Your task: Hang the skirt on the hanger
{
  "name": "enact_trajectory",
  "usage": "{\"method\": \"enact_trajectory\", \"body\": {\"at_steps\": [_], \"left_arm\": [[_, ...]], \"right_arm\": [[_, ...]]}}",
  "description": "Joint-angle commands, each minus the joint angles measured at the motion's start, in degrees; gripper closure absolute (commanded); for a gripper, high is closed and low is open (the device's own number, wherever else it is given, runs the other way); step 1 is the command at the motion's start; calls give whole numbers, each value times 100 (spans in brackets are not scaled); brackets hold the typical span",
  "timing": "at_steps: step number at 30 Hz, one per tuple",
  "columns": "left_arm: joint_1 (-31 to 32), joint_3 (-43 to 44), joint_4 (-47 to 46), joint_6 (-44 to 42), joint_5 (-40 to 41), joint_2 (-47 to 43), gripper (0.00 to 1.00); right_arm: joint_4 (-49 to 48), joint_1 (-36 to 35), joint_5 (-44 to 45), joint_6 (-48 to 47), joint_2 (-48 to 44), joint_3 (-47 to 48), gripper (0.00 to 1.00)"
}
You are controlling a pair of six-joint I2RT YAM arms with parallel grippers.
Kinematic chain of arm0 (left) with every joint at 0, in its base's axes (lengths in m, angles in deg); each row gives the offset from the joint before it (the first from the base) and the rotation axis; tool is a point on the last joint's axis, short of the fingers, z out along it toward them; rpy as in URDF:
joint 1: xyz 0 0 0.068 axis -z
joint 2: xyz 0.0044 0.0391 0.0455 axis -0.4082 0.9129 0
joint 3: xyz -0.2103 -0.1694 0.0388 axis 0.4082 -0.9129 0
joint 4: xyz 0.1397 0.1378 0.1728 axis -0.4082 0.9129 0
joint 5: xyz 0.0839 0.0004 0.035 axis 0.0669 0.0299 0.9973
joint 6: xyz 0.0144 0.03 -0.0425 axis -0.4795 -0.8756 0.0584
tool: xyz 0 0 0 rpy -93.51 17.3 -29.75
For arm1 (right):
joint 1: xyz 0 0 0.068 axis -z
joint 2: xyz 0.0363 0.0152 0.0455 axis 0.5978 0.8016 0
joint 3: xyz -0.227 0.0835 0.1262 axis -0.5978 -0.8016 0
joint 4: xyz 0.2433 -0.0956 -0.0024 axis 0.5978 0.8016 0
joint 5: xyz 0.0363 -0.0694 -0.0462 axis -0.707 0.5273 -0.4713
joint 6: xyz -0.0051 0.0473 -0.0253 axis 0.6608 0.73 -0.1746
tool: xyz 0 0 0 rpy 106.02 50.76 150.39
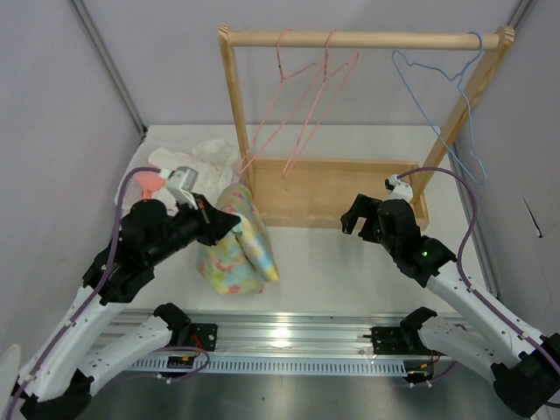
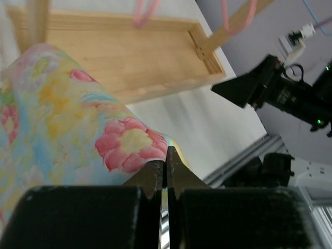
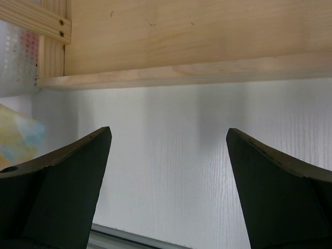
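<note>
Left of centre above white table (image 1: 341, 262), skirt (image 1: 234, 249) hung, pinched by left gripper (image 2: 166, 155). Centre right, right gripper (image 3: 168, 171) was spread above table. Upper right, hanger (image 1: 455, 114) hung on rail (image 1: 367, 39); grey walls (image 1: 52, 87) around.

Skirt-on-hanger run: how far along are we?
Early. Done: the left gripper is shut on an edge of the skirt, whose lower part hangs free above the table. In hand: that edge is held up off the table. Left: the hanger hangs untouched on the wooden rack, and the right gripper is open and empty, so fetching the hanger and putting the skirt on it remain.
</note>
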State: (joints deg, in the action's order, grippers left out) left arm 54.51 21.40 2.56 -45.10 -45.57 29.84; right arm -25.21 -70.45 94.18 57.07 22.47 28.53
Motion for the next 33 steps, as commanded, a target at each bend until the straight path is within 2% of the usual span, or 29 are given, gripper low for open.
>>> {"method": "enact_trajectory", "body": {"at_steps": [1,2,5,8,10,13,15,18,19,22,26,28,33], "left_arm": [[1148,-53,-1014,276,1043,372,100],[1630,-36,-1154,276,1204,617,100],[2143,43,-1374,259,1592,917,100],[2206,-61,-1524,259,1478,1242,97],[2197,-271,-1620,250,1556,1471,85],[2197,-456,-1577,189,1688,1787,77],[2118,-519,-1586,188,1917,1867,82],[1811,-729,-1700,215,1768,2051,85],[1732,-713,-1691,215,1689,2226,82],[1652,-721,-1665,189,1583,2385,55],[1626,-800,-1630,189,1636,2123,31],[1582,-730,-1438,180,1679,2008,28],[1354,-712,-884,390,1776,1446,27]], "right_arm": [[48,16,119,-58,-75,300,1],[57,25,145,-58,-84,309,1],[171,34,242,-67,-110,353,1],[224,42,269,-23,-84,283,1],[198,51,251,-23,-49,196,1],[189,69,190,12,21,160,0],[180,78,146,21,92,134,1],[110,78,84,47,136,29,1],[75,86,41,74,136,-15,1],[39,78,-21,127,206,-77,1],[92,86,-82,162,285,-95,1],[118,78,-109,171,268,-156,1],[337,16,-118,337,162,-279,1]]}}
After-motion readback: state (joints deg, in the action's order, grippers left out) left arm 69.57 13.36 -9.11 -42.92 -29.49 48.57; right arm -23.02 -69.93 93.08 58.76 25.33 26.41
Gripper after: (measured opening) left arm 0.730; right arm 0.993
